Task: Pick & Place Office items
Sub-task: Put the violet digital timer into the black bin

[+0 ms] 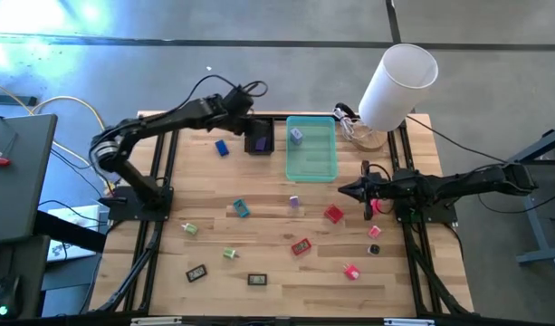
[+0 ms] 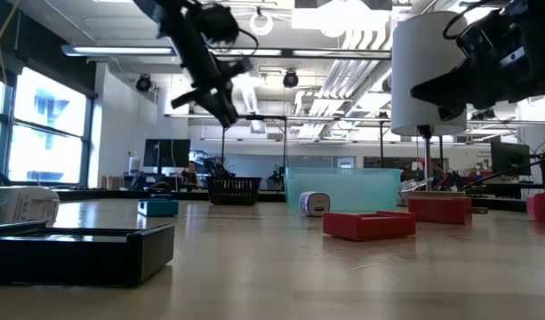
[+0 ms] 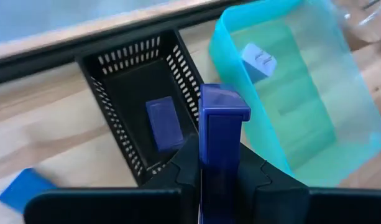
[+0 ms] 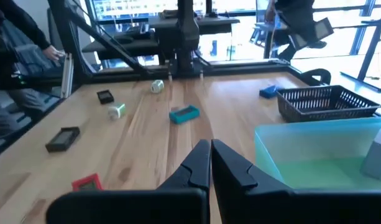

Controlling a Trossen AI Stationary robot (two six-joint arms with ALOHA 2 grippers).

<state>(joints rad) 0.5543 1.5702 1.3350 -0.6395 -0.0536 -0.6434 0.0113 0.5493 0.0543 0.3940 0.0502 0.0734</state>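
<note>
From above, the left gripper [image 1: 255, 129] hangs over the small black mesh basket [image 1: 259, 139] at the far side of the wooden bench [image 1: 268, 237], beside the translucent teal rectangular tray [image 1: 311, 149], while the right gripper [image 1: 346, 190] waits raised near the bench's right side, with small coloured office items [image 1: 301, 246] scattered across the near half. In the left wrist view its jaws are clamped on an upright dark blue rectangular piece [image 3: 221, 134] above the basket, where another blue block [image 3: 164, 123] already lies. In the right wrist view that arm's jaws are pressed together, holding nothing.
</note>
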